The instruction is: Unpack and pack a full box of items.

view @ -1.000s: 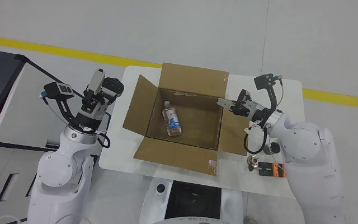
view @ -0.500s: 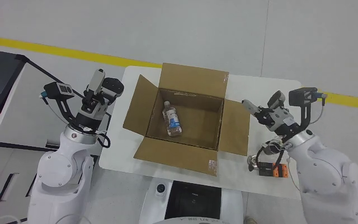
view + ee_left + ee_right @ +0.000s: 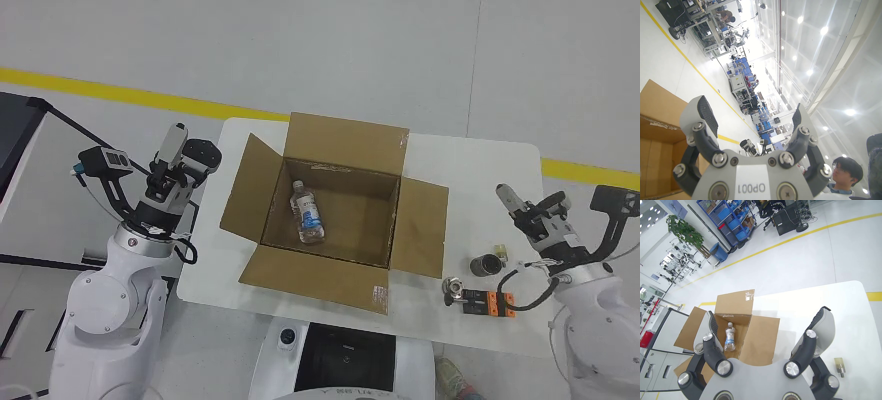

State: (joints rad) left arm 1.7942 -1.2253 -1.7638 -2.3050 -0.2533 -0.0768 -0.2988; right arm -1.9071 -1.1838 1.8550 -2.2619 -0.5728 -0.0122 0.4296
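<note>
- The cardboard box (image 3: 345,140) stands open at the centre of the table (image 3: 470,170), with all four flaps folded outward.
- One water bottle (image 3: 308,213) lies on its side on the box floor, nearer the left wall.
- The right gripper (image 3: 530,198) hangs over the table's right edge, jaws spread apart and holding nothing.
- The left gripper (image 3: 192,148) is raised at the table's left edge, jaws spread apart and holding nothing.
- A dark cylinder (image 3: 485,265) and an orange-and-black part (image 3: 482,298) lie near the front right corner.
</note>
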